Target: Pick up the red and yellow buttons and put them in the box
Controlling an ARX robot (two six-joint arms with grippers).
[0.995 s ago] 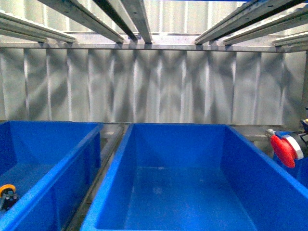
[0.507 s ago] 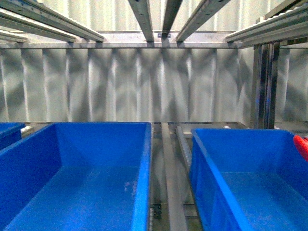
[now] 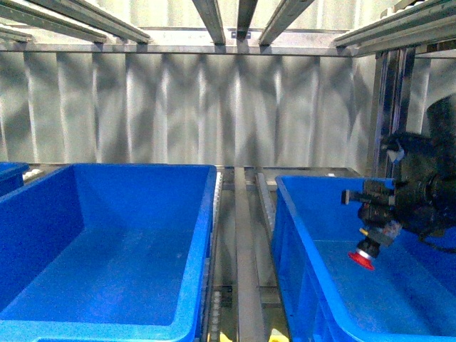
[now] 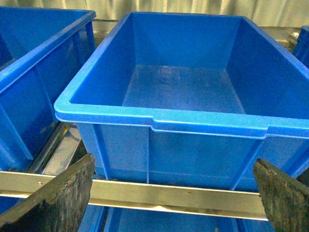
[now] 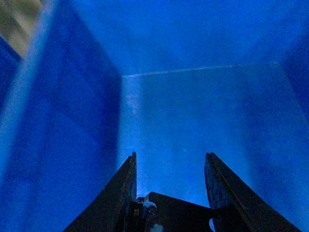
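- right gripper (image 5: 170,155) is closed on the red button
- red button (image 3: 362,259) is cap-down in the fingers, within the outline of the box (image 3: 303,235), 4 o'clock in the front view
- I'd let go, then pull straight up, clear of the rim

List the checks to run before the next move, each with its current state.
1. Right gripper over the right-hand box: ok, its wrist view looks down into blue walls and floor.
2. Right fingers apart: not ok, the button's dark body shows between them.
3. Red button in the box: cannot tell. The front view shows it cap-down in the gripper, within the box's outline; whether it rests on the floor is unclear.
4. Left gripper free: ok, open and empty.
5. Another red or yellow button located: not ok, none in view.
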